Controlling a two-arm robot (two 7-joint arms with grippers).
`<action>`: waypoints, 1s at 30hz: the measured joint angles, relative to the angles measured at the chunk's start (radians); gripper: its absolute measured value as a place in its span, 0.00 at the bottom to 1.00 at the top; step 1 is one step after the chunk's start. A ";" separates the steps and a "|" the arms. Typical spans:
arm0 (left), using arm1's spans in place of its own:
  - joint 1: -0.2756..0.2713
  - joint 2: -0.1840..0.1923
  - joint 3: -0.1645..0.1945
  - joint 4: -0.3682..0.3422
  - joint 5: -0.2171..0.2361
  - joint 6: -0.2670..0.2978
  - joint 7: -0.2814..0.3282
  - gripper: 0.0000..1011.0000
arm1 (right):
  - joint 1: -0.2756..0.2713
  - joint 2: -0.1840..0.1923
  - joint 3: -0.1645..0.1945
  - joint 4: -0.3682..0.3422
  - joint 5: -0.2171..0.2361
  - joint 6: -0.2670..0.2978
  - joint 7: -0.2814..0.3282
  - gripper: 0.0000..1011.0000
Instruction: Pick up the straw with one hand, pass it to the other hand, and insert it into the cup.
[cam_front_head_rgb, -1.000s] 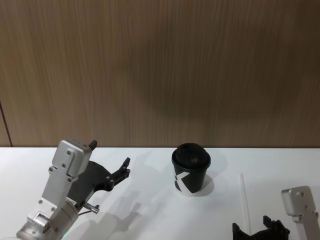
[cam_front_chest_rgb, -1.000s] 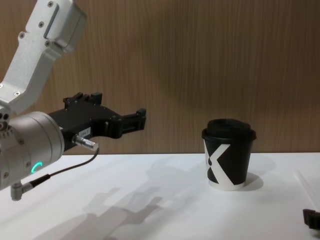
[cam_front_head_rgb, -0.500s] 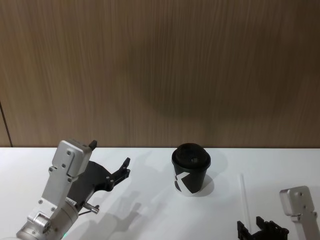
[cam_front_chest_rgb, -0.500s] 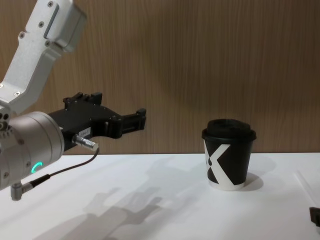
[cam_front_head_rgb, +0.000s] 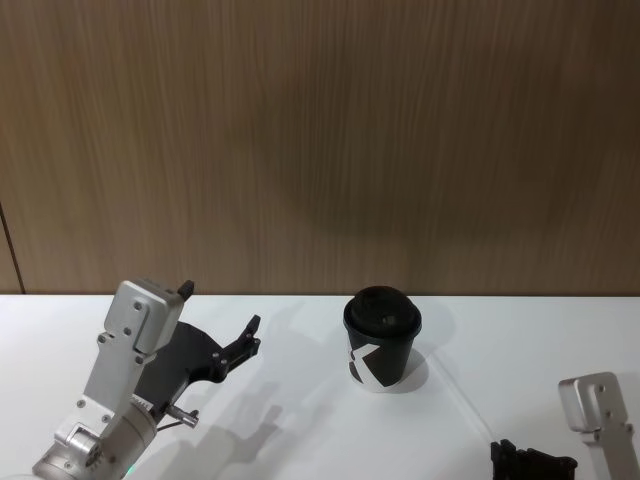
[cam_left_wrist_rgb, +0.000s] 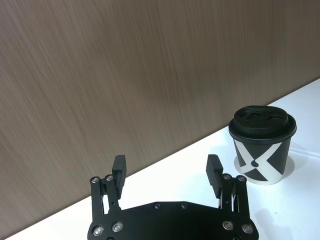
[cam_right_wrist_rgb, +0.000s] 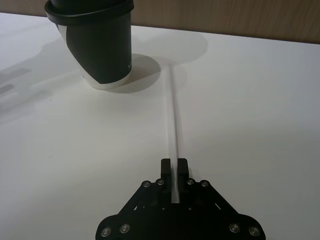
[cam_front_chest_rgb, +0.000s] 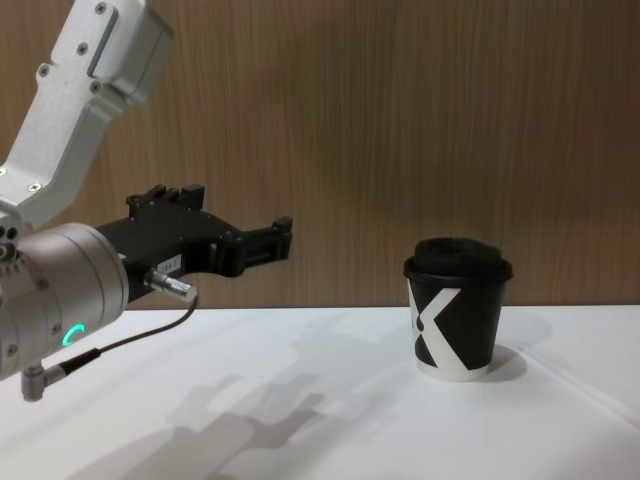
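The straw (cam_right_wrist_rgb: 173, 115) is clamped at its near end between the two fingers (cam_right_wrist_rgb: 165, 167) of the right pincer (cam_right_wrist_rgb: 173, 165), which are drawn together on it. From there it runs straight out over the white tabletop (cam_right_wrist_rgb: 260, 100) towards the cup (cam_right_wrist_rgb: 97, 45), and its far end lies just beside the cup's base without touching it. The straw seems to sit low over the tabletop, though I cannot tell whether its far end rests on the surface or hangs a little above it.

The cup stands upright with its black domed lid on, near the middle of the tabletop and close to the wooden wall (cam_front_head_rgb: 320, 150) behind. In the head view the right pincer (cam_front_head_rgb: 530, 462) sits low at the near right, nearer the robot than the cup (cam_front_head_rgb: 380, 340).

The left pincer (cam_left_wrist_rgb: 166, 167) is held up above the tabletop, well apart from the cup and to its left, with its fingers spread wide and pointing roughly towards the cup. A green ring glows on its silver wrist (cam_front_chest_rgb: 60, 300).
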 joint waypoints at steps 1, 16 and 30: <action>0.000 0.000 0.000 0.000 0.000 0.000 0.000 0.99 | 0.000 0.000 0.000 0.000 0.000 0.000 0.000 0.09; 0.000 0.000 0.000 0.000 0.000 0.000 0.000 0.99 | 0.000 0.000 0.001 0.000 -0.001 0.001 0.000 0.01; 0.000 0.000 0.000 0.000 0.000 0.000 0.000 0.99 | -0.003 -0.020 0.009 0.011 -0.037 -0.084 -0.035 0.01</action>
